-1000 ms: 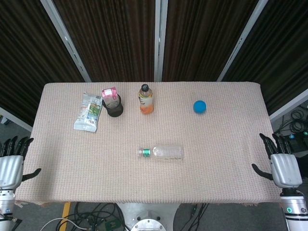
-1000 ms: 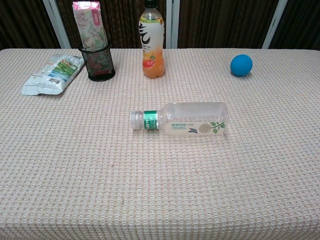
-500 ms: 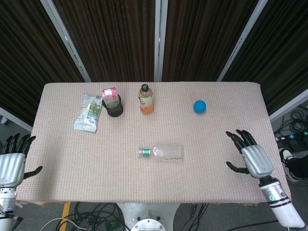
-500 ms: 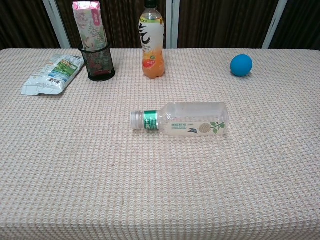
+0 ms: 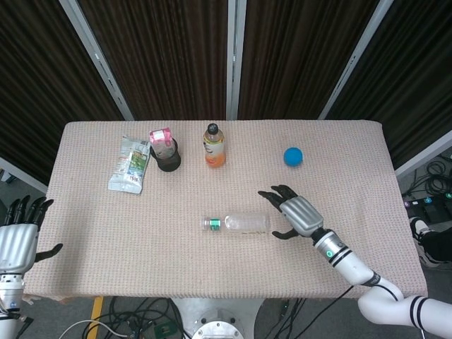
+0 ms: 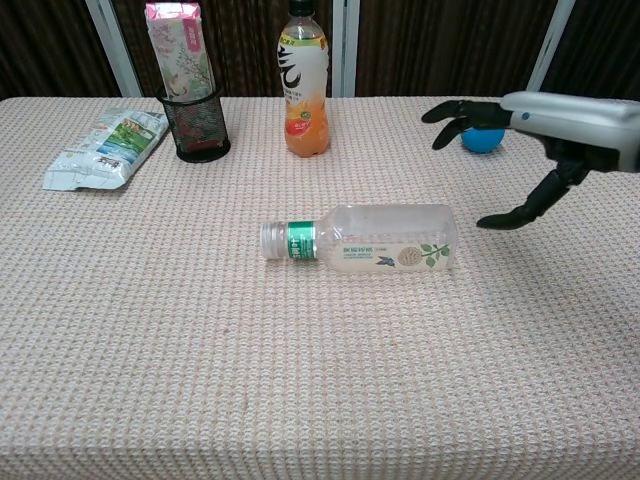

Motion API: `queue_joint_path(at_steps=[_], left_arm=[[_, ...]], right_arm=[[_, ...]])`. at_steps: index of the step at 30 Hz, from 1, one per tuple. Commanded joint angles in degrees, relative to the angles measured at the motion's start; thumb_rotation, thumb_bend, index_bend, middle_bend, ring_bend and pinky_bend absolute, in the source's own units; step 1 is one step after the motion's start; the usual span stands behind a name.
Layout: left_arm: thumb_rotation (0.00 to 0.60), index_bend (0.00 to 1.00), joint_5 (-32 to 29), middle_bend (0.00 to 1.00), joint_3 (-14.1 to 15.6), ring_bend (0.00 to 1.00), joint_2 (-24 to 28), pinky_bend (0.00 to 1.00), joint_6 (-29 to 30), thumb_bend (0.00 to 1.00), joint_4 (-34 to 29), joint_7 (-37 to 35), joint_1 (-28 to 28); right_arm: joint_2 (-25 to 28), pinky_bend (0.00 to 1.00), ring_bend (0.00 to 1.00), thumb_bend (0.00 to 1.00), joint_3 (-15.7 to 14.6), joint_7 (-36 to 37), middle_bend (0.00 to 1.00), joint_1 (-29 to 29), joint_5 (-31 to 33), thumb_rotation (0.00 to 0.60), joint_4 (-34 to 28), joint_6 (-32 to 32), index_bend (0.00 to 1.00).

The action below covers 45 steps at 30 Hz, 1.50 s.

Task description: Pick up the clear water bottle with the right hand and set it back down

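The clear water bottle [image 5: 238, 224] [image 6: 362, 239] lies on its side in the middle of the table, white cap and green band pointing to the left. My right hand [image 5: 293, 212] [image 6: 540, 130] hovers just right of the bottle's base, fingers spread, holding nothing and not touching it. My left hand [image 5: 17, 240] stays off the table's left edge, fingers apart and empty; the chest view does not show it.
At the back stand an orange drink bottle [image 5: 214, 145] [image 6: 304, 85] and a black mesh cup [image 5: 168, 157] [image 6: 196, 122] holding a pink carton [image 6: 178, 45]. A snack packet [image 5: 130, 164] [image 6: 106, 147] lies back left. A blue ball [image 5: 293, 156] [image 6: 482, 140] sits back right, behind my right hand.
My right hand has swept in from the table's right edge toward the middle and now hangs beside the bottle's base. The bottle and my left hand have not moved.
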Motion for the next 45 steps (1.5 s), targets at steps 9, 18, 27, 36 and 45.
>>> queue_joint_path(at_steps=[9,18,27,36,45], left_arm=[[0.6,0.15,-0.4,0.12,-0.1,0.0,-0.2,0.0,-1.2,0.0,1.0,-0.8,-0.6],[0.6,0.15,-0.5,0.12,0.0,0.0,-0.3,0.0,-1.6,0.0,1.7,-1.5,-0.8],[0.6,0.15,1.5,0.12,-0.6,0.0,0.0,0.0,-3.7,0.0,2.5,-5.2,-3.1],[0.6,0.16,7.0,0.12,-3.6,0.0,-0.2,0.0,-9.9,0.0,2.8,-16.0,-11.6],[0.6,0.16,8.1,0.12,-6.9,0.0,-5.3,0.0,-13.7,0.0,2.6,-16.5,-19.2]], right_arm=[[-10.8,0.1,0.04,0.1,0.0,-3.4,0.21,4.2,4.0,0.6,7.9,-2.2,0.08],[-15.9,0.15,0.1,0.12,-0.8,-3.8,0.26,6.0,3.9,0.6,12.9,-1.7,0.19],[-17.1,0.43,0.36,0.49,-0.8,-1.2,0.47,5.9,2.7,0.6,14.6,1.7,0.54],[-14.8,0.49,0.42,0.63,1.5,14.4,0.52,6.9,-2.7,0.6,13.1,8.1,0.6],[-15.7,0.5,0.43,0.7,2.4,30.1,0.53,9.6,-4.7,0.6,12.9,9.3,0.61]])
